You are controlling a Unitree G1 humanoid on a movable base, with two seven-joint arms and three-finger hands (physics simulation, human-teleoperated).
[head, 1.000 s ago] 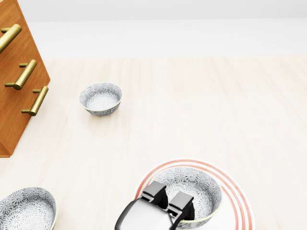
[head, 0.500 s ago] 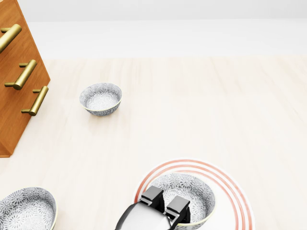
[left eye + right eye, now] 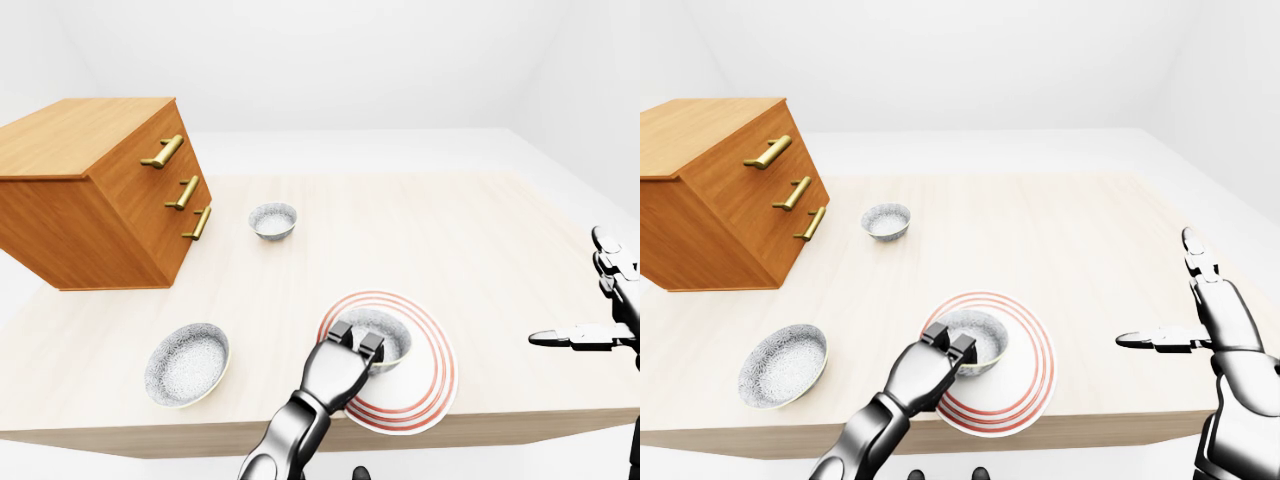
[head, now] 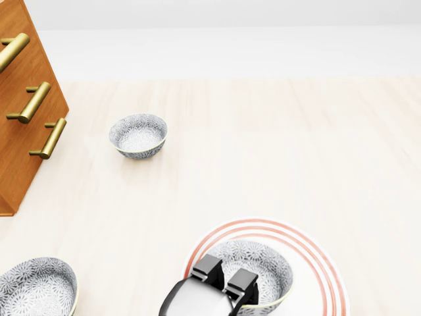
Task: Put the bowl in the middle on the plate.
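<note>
Pale wooden surface (image 3: 470,250) in a plain white room. Red-ringed plate (image 3: 432,372) lies at the near edge. The bowl (image 3: 390,335) sits inside the plate's rings but is still tilted in the grip. The left hand (image 3: 335,375) is closed on the bowl's near rim, fingers (image 4: 209,268) hooked over it, presumably to steady the placement. Judged remaining: seat it level, then release. Right hand (image 3: 1225,325) is spread wide and empty, well right of the plate. Two spare bowls (image 3: 187,362) (image 3: 273,220) and a drawer chest (image 3: 90,200) stand left of the plate.
</note>
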